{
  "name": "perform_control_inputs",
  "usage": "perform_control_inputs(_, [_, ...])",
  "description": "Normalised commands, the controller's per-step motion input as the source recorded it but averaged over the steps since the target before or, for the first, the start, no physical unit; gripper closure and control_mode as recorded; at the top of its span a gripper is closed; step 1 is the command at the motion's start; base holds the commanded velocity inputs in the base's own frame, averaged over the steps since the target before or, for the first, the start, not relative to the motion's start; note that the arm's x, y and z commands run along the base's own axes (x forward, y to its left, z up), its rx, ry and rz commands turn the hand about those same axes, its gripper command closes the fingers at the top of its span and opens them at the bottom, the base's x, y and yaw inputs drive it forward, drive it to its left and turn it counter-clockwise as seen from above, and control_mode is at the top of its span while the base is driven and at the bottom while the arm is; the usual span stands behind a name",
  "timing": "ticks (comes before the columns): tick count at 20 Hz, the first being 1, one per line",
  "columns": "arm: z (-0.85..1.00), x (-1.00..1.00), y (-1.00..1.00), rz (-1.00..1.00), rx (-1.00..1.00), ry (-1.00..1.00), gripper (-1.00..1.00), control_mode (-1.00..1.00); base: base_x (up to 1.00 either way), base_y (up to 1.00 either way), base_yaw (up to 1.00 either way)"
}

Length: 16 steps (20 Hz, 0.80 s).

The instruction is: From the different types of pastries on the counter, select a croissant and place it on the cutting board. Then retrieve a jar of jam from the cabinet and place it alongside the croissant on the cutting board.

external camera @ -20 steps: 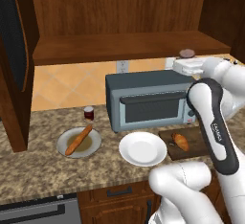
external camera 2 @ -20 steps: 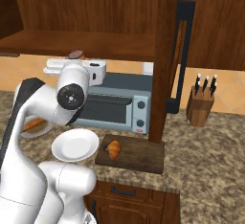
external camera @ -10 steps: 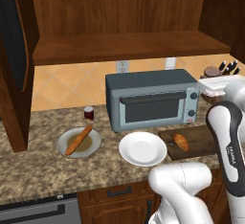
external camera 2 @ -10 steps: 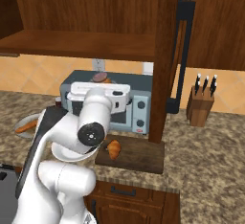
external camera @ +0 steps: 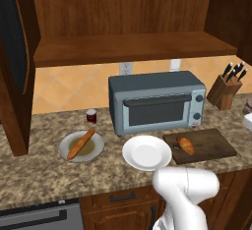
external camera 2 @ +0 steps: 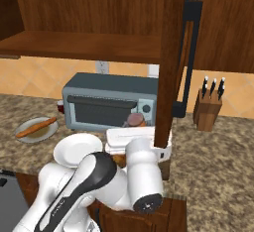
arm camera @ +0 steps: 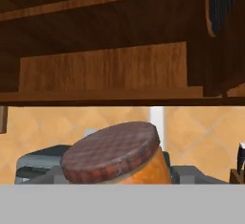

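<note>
The jar of jam [arm camera: 117, 156] sits right at the bottom of the hand view, orange body under a reddish-brown lid, tilted a little. From the right base view the same jar [external camera 2: 135, 121] shows just above the white hand, in front of the toaster oven [external camera 2: 111, 102] and over the near end of the counter [external camera 2: 213, 171]. The gripper [external camera 2: 139, 129] appears to be closed around it, though the fingertips themselves are hidden, so the hold is a judgement from how the jar rides with the hand.

The jar looks rigid, smooth-sided and probably glass, so fairly weighty for its size, slippery and breakable if dropped. A grip across the round body below the lid seems the safest place; it should be set down upright and gently.

The croissant [external camera: 186, 145] already lies on the cutting board [external camera: 211, 143], toward its left half, leaving bare board to its right for the jar. What remains is lowering the jar beside it without knocking the pastry.

Counted: one croissant, one baguette [external camera: 81, 143] on a grey plate [external camera: 96, 151], one white plate [external camera: 146, 153], one cutting board, one orange jar, one small dark red jar [external camera: 91, 116] beside the oven, one toaster oven, one knife block [external camera: 224, 91].
</note>
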Motion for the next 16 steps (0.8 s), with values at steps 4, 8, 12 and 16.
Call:
perform_control_inputs(4, [-1.00,-0.70,0.20,0.00,-0.01,-0.30,1.00,-1.00,0.00,0.00,0.00])
perform_control_inputs(8, [-1.00,0.55,0.77,0.13,0.00,-0.02,1.00,-1.00,0.00,0.00,0.00])
perform_control_inputs(12, [-0.94,0.99,0.66,0.14,0.00,0.03,1.00,-1.00,0.00,0.00,0.00])
perform_control_inputs(16, [-0.36,1.00,-0.21,0.01,0.14,0.14,1.00,-1.00,0.00,0.00,0.00])
